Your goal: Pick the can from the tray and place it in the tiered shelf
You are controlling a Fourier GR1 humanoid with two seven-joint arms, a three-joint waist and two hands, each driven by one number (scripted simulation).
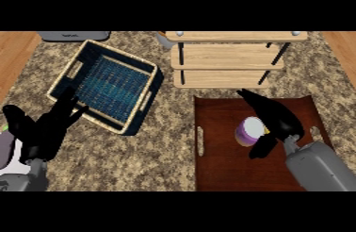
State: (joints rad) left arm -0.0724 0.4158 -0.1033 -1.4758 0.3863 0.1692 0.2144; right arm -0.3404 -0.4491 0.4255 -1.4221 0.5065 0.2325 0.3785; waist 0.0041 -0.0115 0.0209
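A short purple can with a white lid stands on the dark brown tray at the right. My right hand is over the tray, right beside the can: its fingers reach past the can on its far right side and the thumb hangs down at the can's near right. The fingers are straight, not wrapped round it. The light wooden tiered shelf stands just behind the tray. My left hand rests open at the lower left, fingers pointing up.
A dark blue woven basket with a pale rim lies at the left centre, close to my left hand's fingertips. A grey appliance shows at the far edge. Wooden floor borders the speckled counter on both sides.
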